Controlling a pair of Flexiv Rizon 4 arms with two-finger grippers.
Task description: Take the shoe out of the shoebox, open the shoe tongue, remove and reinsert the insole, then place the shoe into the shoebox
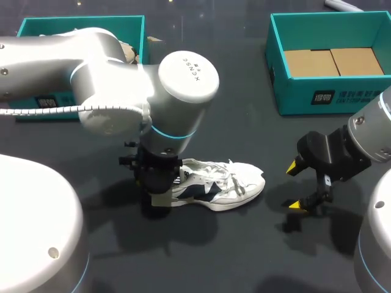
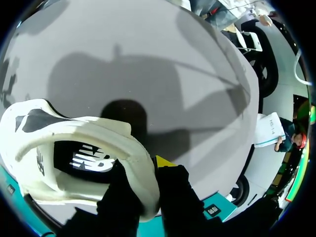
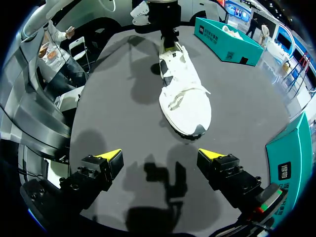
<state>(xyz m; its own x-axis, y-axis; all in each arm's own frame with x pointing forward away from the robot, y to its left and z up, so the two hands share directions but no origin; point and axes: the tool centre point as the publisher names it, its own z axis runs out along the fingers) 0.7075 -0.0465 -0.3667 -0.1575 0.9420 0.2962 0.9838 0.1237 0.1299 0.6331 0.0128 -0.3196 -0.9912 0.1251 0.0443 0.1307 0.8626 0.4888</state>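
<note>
Dark grey counter [image 1: 244, 262] underneath, w/ arm shadows across it. Pinching heel of white-and-navy shoe [image 1: 223, 186] w/ left claw [image 1: 157, 194]: one finger inside collar, other outside against heel back, yellow tip just showing. From left wrist: shoe [image 2: 74, 148] opening directly under left claw [image 2: 147, 170], heel wall btwn both fingers, touching each. Upright on counter, laces up, toe pointing away from left claw and toward right claw [image 1: 295, 186]. Spread wide, right claw [image 3: 159, 154], hovering over bare counter, own shadow below. Straight ahead of it, apart: shoe [image 3: 185, 96], toe end nearest. Beside and beyond right claw: teal shoebox [image 1: 317, 97] w/ cardboard lining. Behind left arm: second teal shoebox [image 1: 79, 25], mostly hidden.
</note>
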